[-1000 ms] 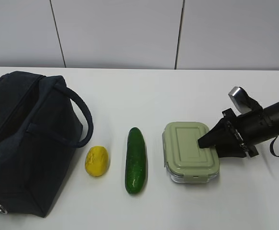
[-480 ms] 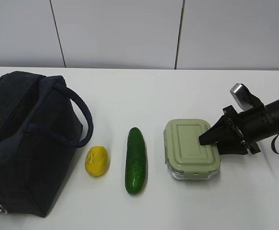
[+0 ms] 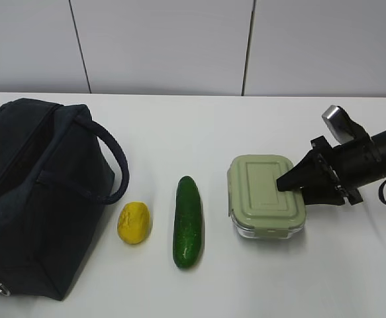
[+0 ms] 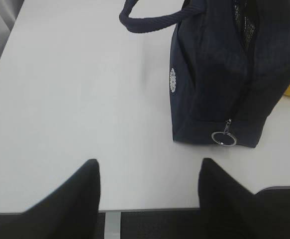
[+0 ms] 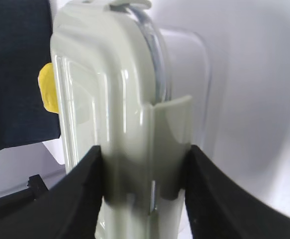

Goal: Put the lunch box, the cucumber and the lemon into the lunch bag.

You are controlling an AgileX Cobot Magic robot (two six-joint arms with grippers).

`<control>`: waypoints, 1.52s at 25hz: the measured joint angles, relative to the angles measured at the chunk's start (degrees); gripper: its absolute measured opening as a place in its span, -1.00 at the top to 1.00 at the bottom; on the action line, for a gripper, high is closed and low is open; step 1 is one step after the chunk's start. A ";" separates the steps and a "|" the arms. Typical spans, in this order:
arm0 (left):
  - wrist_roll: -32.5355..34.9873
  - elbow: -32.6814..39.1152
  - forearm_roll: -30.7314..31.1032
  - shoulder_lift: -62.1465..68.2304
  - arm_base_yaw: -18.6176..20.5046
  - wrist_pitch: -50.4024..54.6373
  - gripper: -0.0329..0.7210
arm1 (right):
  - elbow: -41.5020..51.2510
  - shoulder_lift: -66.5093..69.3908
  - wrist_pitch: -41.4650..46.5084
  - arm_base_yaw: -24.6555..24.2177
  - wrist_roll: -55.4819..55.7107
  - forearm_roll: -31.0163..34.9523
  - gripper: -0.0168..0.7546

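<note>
The lunch box (image 3: 262,192), clear with a sage-green lid, is at the right of the white table. My right gripper (image 3: 292,189) is shut on its right end, one finger over the lid and one under the base. In the right wrist view the lunch box (image 5: 110,99) fills the gap between the right gripper's (image 5: 145,154) fingers. The cucumber (image 3: 187,222) and the lemon (image 3: 134,222) lie left of it. The navy lunch bag (image 3: 34,192) stands at the far left. My left gripper (image 4: 148,169) hangs open and empty over the table's edge, near the lunch bag (image 4: 219,74).
The bag's metal zipper ring (image 4: 223,138) hangs at its lower end, and a loop handle (image 3: 113,159) arches toward the lemon. A white panelled wall (image 3: 179,46) runs behind the table. The table's front edge (image 4: 149,209) lies under the left gripper.
The right gripper has risen slightly, and the lunch box has moved with it. The cucumber, lemon and bag stay put.
</note>
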 joint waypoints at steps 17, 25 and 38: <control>0.00 -8.90 -3.70 12.35 0.00 0.10 -0.02 | 0.00 -5.51 0.00 0.00 0.91 1.56 0.03; 0.19 -10.31 -7.50 28.31 0.00 -3.95 0.05 | 0.00 -10.94 0.22 0.00 2.61 2.30 0.03; 4.94 -24.46 -11.69 53.09 0.07 -4.35 -0.09 | 0.31 -15.00 0.79 0.00 4.60 4.11 0.03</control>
